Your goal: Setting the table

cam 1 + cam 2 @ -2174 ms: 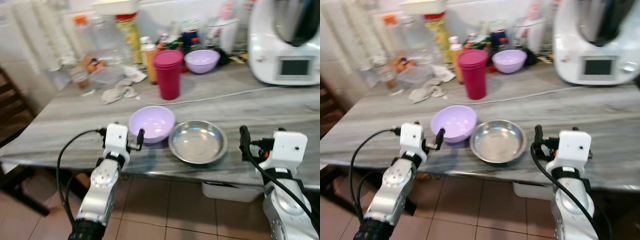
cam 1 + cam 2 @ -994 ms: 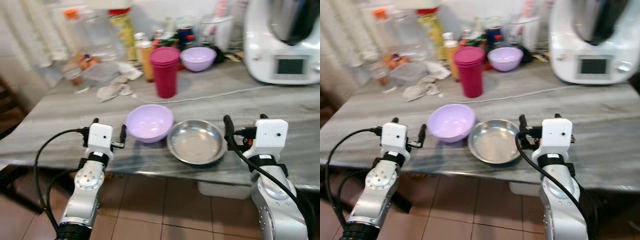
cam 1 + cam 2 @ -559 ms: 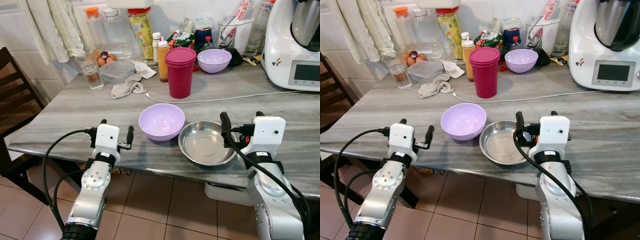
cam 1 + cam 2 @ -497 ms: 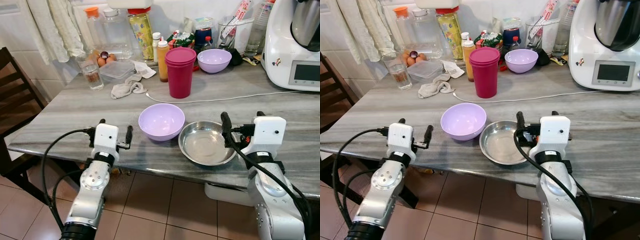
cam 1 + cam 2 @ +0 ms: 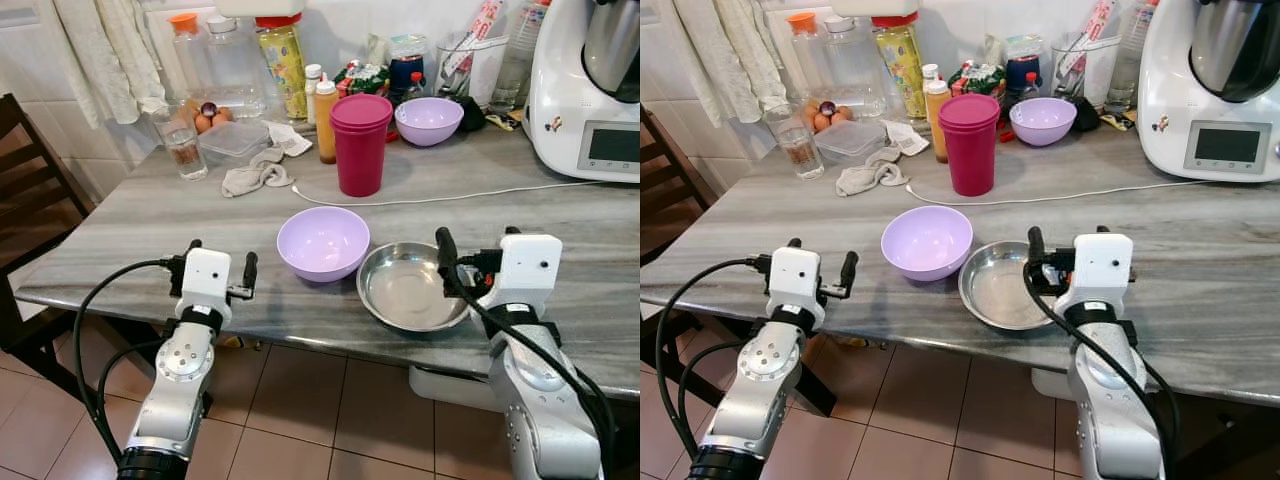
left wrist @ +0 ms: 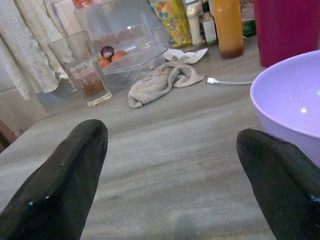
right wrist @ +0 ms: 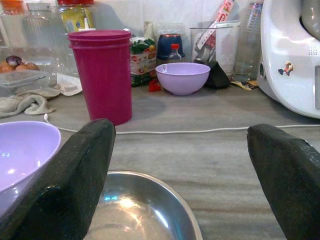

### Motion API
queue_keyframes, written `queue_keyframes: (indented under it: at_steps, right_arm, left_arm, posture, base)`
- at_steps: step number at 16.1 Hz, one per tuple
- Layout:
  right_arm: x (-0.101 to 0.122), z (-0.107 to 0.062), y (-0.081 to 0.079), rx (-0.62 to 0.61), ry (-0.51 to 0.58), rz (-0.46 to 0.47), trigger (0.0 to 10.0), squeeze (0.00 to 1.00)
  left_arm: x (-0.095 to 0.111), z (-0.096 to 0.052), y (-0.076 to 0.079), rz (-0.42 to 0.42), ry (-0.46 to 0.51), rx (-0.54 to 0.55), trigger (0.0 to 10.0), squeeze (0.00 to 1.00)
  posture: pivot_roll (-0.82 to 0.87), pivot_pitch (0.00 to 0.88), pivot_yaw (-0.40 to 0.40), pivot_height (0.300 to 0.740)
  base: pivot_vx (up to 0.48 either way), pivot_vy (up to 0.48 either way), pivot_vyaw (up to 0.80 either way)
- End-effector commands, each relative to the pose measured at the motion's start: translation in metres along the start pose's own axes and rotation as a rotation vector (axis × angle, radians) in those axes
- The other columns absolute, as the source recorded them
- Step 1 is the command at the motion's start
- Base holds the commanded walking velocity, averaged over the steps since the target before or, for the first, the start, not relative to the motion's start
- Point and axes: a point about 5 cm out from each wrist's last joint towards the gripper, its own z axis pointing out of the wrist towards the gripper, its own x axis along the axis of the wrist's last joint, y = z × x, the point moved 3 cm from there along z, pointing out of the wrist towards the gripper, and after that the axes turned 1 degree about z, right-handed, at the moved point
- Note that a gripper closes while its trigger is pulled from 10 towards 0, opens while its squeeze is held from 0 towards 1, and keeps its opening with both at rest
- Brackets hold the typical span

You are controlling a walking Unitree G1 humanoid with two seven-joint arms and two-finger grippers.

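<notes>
Right hand (image 5: 468,252) spread, over steel bowl (image 5: 412,287) rim; left hand (image 5: 220,267) spread, beside lilac bowl (image 5: 322,242).

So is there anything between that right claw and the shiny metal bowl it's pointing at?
Nothing visible. The right gripper hovers open at the near right rim of the steel bowl, with a white cable and other items past it. The lilac bowl sits to the steel bowl's left, out of the path.
</notes>
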Motion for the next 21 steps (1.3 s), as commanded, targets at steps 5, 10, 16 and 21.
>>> queue_keyframes:
  at_steps: [5, 10, 16, 21]
  right_arm:
    - [0.000, 0.003, 0.003, -0.031, -0.006, -0.024, 10.0, 0.00]
    - [0.003, 0.002, 0.007, -0.032, 0.002, -0.004, 10.0, 0.00]
    - [0.004, 0.008, 0.013, -0.078, 0.006, -0.081, 10.0, 0.00]
    - [-0.005, 0.000, 0.007, -0.027, -0.045, -0.038, 10.0, 0.00]
  left_arm:
    - [0.003, 0.002, -0.006, 0.018, -0.008, 0.038, 10.0, 0.00]
    - [0.003, 0.003, -0.006, 0.020, -0.014, 0.038, 10.0, 0.00]
    - [0.002, 0.005, -0.002, 0.013, -0.020, 0.031, 10.0, 0.00]
    - [0.000, 0.004, -0.001, 0.016, -0.030, 0.028, 10.0, 0.00]
  posture:
    - [-0.30, 0.000, 0.123, 0.740]
    - [-0.30, 0.000, 0.118, 0.740]
    - [-0.31, 0.000, 0.115, 0.740]
    - [-0.31, 0.000, 0.115, 0.740]
  base:
    - [-0.253, 0.000, 0.00]
    - [-0.256, 0.000, 0.00]
    - [-0.273, 0.000, 0.00]
    - [-0.276, 0.000, 0.00]
